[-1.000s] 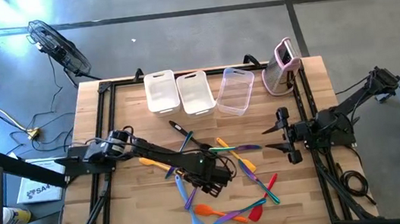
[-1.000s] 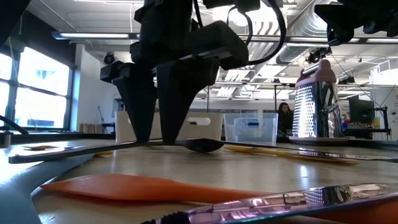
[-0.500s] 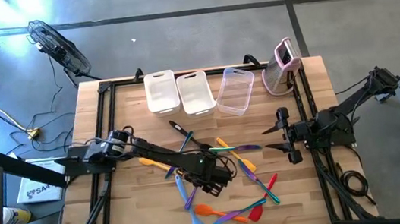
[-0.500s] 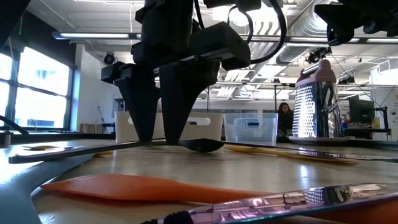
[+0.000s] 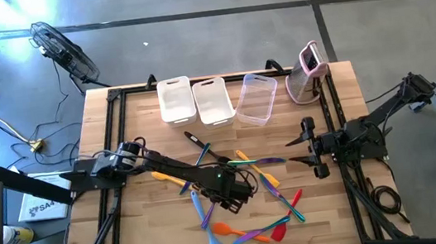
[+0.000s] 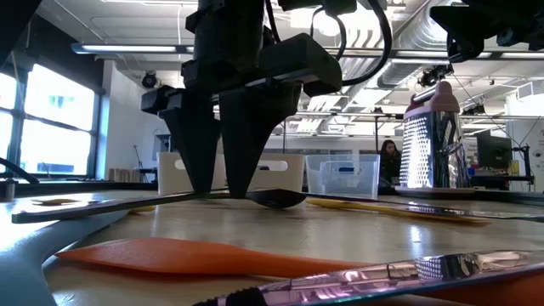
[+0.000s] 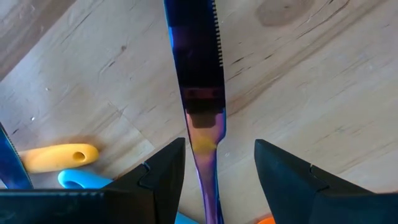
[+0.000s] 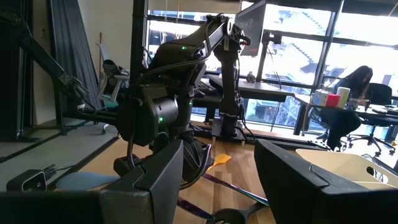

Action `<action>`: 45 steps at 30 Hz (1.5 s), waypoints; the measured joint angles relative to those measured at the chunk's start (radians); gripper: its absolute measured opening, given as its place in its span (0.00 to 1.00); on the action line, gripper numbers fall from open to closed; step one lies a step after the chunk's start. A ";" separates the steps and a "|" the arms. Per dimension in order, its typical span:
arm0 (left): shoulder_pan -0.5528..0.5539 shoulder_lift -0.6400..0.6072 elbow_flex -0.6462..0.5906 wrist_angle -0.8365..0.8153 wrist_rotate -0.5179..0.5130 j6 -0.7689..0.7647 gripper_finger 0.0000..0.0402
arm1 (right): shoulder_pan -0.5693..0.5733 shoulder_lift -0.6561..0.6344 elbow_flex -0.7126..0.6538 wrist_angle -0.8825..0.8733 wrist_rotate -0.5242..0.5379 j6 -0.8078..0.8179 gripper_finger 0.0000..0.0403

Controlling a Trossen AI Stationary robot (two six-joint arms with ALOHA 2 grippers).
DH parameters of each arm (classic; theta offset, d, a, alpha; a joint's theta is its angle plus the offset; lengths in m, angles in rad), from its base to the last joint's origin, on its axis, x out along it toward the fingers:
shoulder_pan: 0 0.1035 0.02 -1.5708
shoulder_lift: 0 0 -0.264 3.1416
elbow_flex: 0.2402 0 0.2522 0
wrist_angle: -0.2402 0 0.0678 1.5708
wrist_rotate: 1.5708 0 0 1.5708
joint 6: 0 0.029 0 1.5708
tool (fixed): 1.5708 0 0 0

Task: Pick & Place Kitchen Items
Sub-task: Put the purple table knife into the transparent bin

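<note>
Several slim long-handled utensils (image 5: 253, 201) in orange, yellow, red, blue and purple lie scattered flat on the wooden table (image 5: 148, 230). My left gripper (image 5: 235, 191) points straight down into the pile, open. Its fingers stand on either side of a purple iridescent utensil with a toothed edge (image 7: 198, 74), with bare wood showing between each finger and the handle. In the low view the fingertips (image 6: 219, 192) reach down to the table top. A yellow handle (image 7: 59, 157) lies beside it. My right gripper (image 5: 305, 149) waits open and level above the table's right side.
Three plastic tubs (image 5: 175, 100) (image 5: 213, 101) (image 5: 256, 99) stand in a row at the far edge, and an upright pink-and-white grater (image 5: 308, 69) stands at the far right. An orange spatula (image 6: 195, 255) lies near the front edge. A woman sits at a desk beyond the table.
</note>
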 joint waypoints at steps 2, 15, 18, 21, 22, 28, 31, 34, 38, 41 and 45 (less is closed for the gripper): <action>0.000 0.000 0.000 -0.001 -0.001 0.001 0.46 | 0.000 0.000 0.000 0.000 0.000 0.000 0.48; 0.000 0.013 0.000 -0.025 0.005 -0.001 0.46 | 0.000 0.000 0.000 0.000 0.000 0.000 0.48; 0.000 0.028 0.002 -0.013 0.005 0.000 0.46 | 0.000 0.000 0.000 0.000 0.000 0.000 0.48; 0.000 0.035 -0.002 -0.027 0.014 0.001 0.46 | 0.000 0.000 0.000 0.000 0.000 0.000 0.48; 0.000 0.042 0.002 -0.015 0.028 0.001 0.46 | 0.000 0.000 0.000 0.000 0.001 0.000 0.48; 0.002 0.063 0.003 -0.007 0.064 0.022 0.46 | 0.000 0.000 -0.001 0.000 0.000 -0.001 0.48; 0.001 0.064 0.003 -0.006 0.058 0.024 0.46 | 0.000 0.000 -0.001 0.000 0.002 -0.001 0.48; 0.001 0.065 0.003 -0.006 0.055 0.024 0.46 | 0.000 0.000 -0.001 0.000 0.003 -0.001 0.48; 0.001 0.066 0.003 -0.006 0.054 0.024 0.46 | 0.000 0.000 -0.001 0.000 0.003 -0.001 0.48; 0.001 0.066 0.002 -0.003 0.053 0.024 0.46 | 0.000 0.000 -0.001 0.000 0.003 -0.001 0.48; 0.000 0.067 0.002 -0.001 0.054 0.023 0.44 | 0.000 0.000 -0.001 0.000 0.003 -0.001 0.48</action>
